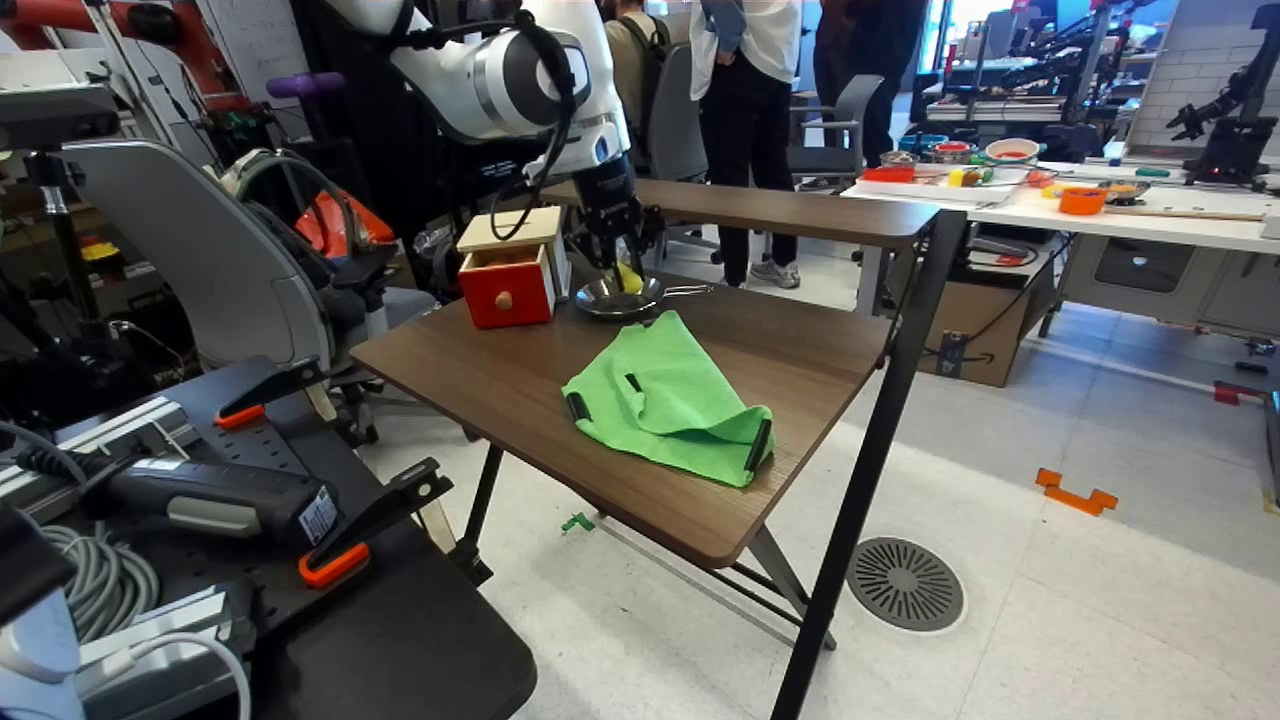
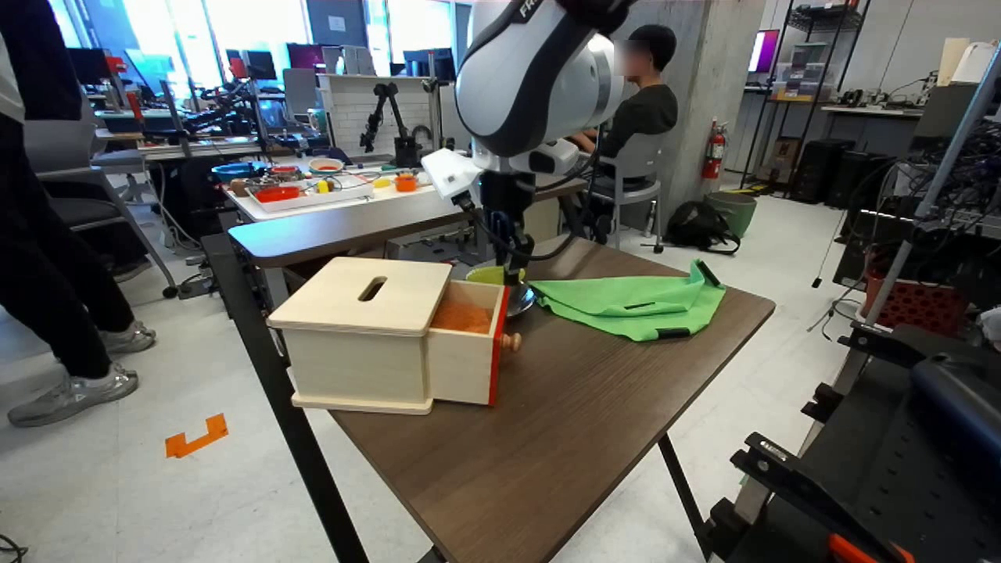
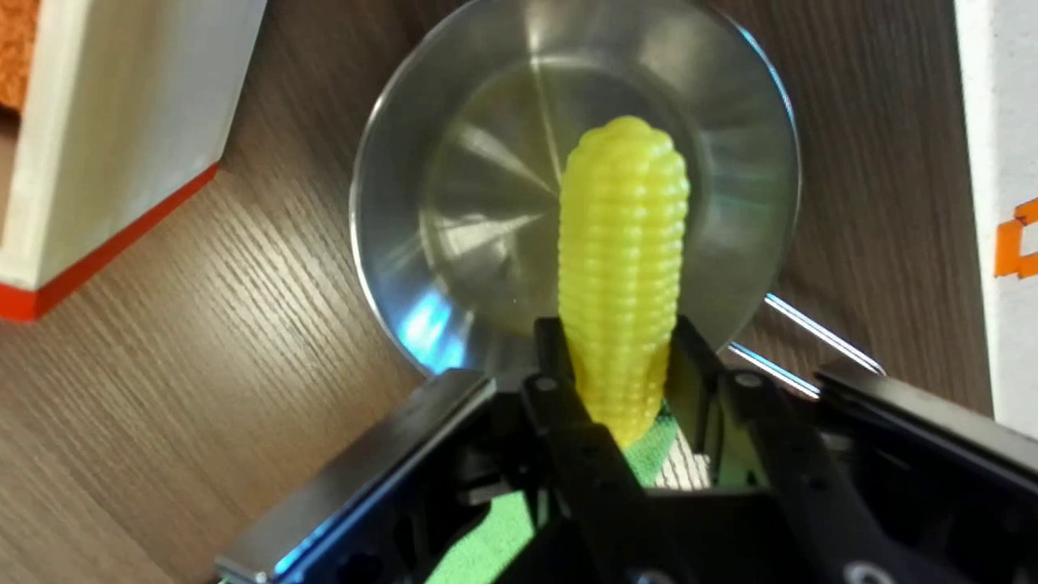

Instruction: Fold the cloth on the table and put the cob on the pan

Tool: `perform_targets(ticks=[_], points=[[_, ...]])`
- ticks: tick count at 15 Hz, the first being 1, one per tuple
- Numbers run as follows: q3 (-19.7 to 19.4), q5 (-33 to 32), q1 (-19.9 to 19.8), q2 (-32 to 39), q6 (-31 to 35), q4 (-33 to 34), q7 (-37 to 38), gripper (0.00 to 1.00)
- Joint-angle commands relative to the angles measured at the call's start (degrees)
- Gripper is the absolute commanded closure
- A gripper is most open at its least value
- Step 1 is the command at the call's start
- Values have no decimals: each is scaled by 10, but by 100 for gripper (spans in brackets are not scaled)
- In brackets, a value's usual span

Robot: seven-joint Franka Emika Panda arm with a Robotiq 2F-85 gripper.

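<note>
The yellow cob (image 3: 624,219) is between my gripper's fingers (image 3: 620,337), which are shut on it near its lower end. The cob also shows in both exterior views (image 1: 629,279) (image 2: 485,275). It is over the bowl of the round metal pan (image 3: 486,203); whether it touches the pan's bottom cannot be told. The pan shows in both exterior views (image 1: 598,302) (image 2: 520,302), with its wire handle pointing away from the wooden box. The green cloth (image 1: 665,395) lies on the table with black strips at its edges, folded over and wrinkled, beside the pan. It also shows in an exterior view (image 2: 633,305).
A wooden box (image 2: 360,360) with a red-fronted drawer (image 1: 508,292) pulled partly out stands close beside the pan. The brown table (image 1: 500,370) has a raised shelf (image 1: 780,208) along one side. A black cable hangs from the arm near the box.
</note>
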Motion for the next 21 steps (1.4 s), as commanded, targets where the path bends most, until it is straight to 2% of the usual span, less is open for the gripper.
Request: perform_targets(ticks=[1, 2, 3, 9, 15, 21], points=[[7, 2, -5, 39, -36, 66, -7, 92], [8, 1, -5, 44, -42, 74, -7, 56], [8, 1, -5, 49, -47, 82, -7, 41], [11, 2, -7, 57, -66, 101, -10, 1], [8, 2, -10, -4, -35, 24, -13, 0], [16, 10, -19, -113, 15, -142, -28, 0]])
